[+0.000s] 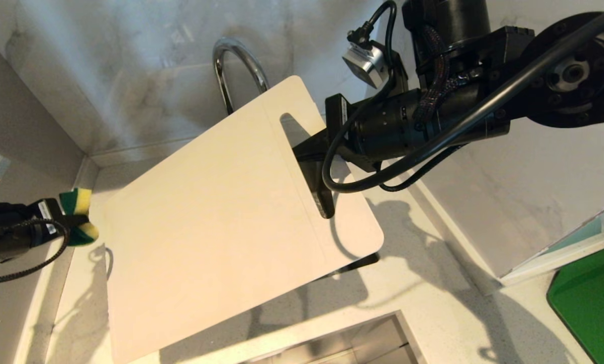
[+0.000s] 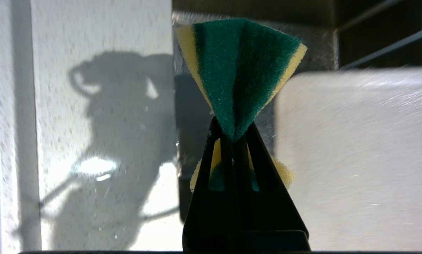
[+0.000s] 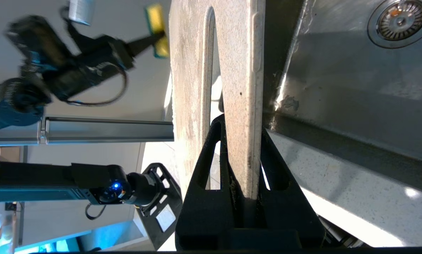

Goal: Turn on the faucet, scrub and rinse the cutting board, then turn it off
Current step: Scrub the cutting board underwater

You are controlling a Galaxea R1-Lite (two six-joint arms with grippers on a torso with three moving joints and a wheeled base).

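The off-white cutting board (image 1: 216, 222) hangs tilted above the counter and fills the middle of the head view. My right gripper (image 1: 322, 192) is shut on its short end beside the handle slot (image 1: 294, 126). In the right wrist view the fingers (image 3: 242, 127) clamp the board's edge (image 3: 239, 70). The chrome faucet (image 1: 238, 60) arches behind the board; its base and lever are hidden. My left gripper (image 1: 69, 221), left of the board, is shut on a folded green and yellow sponge (image 1: 82, 202). In the left wrist view the sponge (image 2: 239, 70) fans out from the gripper (image 2: 233, 135), apart from the board (image 2: 355, 158).
The steel sink (image 1: 362, 344) opens below the board's near edge; its drain (image 3: 401, 17) shows in the right wrist view. A dark green mat (image 1: 595, 303) lies at the far right. Marbled walls (image 1: 130, 76) close the corner behind and on both sides.
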